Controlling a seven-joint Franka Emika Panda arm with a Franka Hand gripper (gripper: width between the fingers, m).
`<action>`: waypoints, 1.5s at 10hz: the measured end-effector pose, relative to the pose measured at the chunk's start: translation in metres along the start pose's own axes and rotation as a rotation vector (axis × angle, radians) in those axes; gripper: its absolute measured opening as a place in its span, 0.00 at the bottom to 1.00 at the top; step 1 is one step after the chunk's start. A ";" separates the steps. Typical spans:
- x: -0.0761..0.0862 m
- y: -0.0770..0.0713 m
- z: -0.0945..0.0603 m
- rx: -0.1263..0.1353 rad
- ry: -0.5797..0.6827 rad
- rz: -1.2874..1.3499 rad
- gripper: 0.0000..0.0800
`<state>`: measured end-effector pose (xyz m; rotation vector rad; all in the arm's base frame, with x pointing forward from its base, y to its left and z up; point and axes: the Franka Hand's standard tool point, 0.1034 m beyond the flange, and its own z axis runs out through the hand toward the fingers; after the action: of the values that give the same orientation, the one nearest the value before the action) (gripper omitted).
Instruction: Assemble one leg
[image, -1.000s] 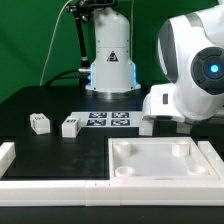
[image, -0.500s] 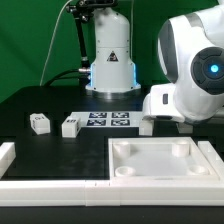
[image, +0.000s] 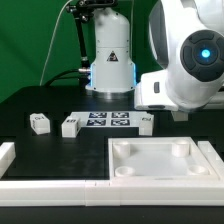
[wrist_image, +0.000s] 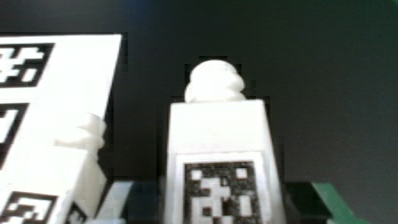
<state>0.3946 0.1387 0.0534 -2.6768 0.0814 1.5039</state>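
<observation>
At the left edge of the exterior view, a white rail (image: 6, 152) is cut off by the frame. To its right on the black table (image: 40, 100) stand a small tagged white block (image: 38, 123) and a second block (image: 69, 126). The marker board (image: 108, 120) lies at centre. Further right the gripper holds up the leg (image: 146, 122), a small white cuboid with a black-and-white tag on the face shown. The wrist view adds a rounded peg on its far end. The tray (image: 113, 165) fills the lower right, its sunken floor plain white with round sockets in the far corners. The arm (image: 190, 65), upper right, hides its own tool here. In the wrist view the gripper (wrist_image: 222, 205) straddles the leg, its blurred dark fingers (wrist_image: 125, 203) closed on it from each side
</observation>
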 end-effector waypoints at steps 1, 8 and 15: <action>0.000 -0.001 -0.006 0.000 0.007 -0.003 0.36; 0.021 0.003 -0.034 0.017 0.451 -0.072 0.36; 0.003 0.002 -0.086 0.034 0.898 -0.090 0.36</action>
<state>0.4689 0.1293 0.0954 -3.0243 0.0288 0.1837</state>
